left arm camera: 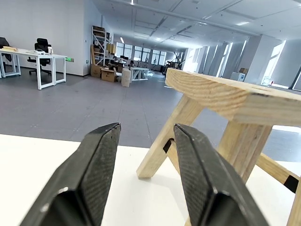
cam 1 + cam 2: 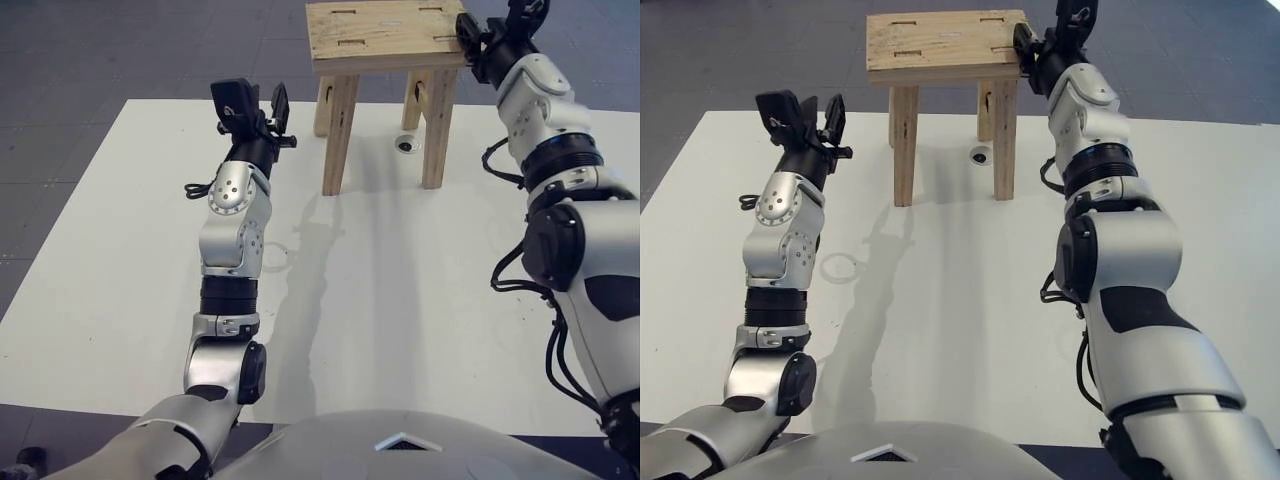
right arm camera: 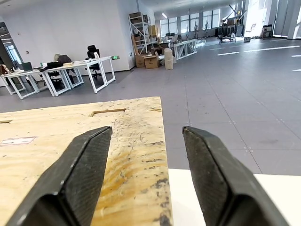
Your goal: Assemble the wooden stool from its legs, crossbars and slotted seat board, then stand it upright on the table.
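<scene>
The stool [image 2: 338, 130] stands upright on the table [image 2: 400, 300]; my right claw [image 3: 146, 134], spread, straddles the right edge of its seat [image 3: 56, 141]. My left claw [image 2: 258, 105], also spread, hangs apart to its left.

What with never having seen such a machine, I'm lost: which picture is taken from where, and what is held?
This is a humanoid robot with two arms, each ending in a two-finger gripper. Two pictures look down from its head; two come from cameras on its wrists. On the white table stands an assembled wooden stool. The left gripper is open beside it; the right gripper is open at a corner of the seat. Nothing is held.
</scene>
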Robot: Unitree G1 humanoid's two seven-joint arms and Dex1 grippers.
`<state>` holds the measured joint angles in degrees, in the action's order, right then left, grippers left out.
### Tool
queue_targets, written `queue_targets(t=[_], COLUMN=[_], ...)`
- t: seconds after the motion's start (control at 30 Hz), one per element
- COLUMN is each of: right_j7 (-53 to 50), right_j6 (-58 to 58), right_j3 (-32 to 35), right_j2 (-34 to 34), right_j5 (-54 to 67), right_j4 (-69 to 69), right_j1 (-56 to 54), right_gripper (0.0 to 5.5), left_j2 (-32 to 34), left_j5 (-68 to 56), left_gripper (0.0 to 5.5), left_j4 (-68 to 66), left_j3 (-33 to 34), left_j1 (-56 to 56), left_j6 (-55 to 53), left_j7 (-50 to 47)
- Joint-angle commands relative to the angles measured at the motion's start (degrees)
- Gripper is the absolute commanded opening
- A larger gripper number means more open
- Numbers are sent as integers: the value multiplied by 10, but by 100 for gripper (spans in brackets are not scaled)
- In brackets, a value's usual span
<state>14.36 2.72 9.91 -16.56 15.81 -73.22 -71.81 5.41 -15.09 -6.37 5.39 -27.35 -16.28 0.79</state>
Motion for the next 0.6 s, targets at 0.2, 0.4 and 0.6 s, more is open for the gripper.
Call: queue_targets(t=[0.2,0.4,0.6], right_j7=[72,-8,-141], right_j6=[106,212,211], right_j3=[47,26,-37], right_j2=[11,-15,62], right_j5=[84,71,-82], right_j4=[346,775,1006], right_j1=[74,284,678], right_gripper=[276,276,276], left_j2=[-11,-6,24], left_j5=[-3,4,31], left_gripper=[209,209,209], left_j4=[22,59,164], left_j3=[22,3,-39], left_j1=[6,22,106], left_j6=[-10,33,17], left_j7=[-2,32,54])
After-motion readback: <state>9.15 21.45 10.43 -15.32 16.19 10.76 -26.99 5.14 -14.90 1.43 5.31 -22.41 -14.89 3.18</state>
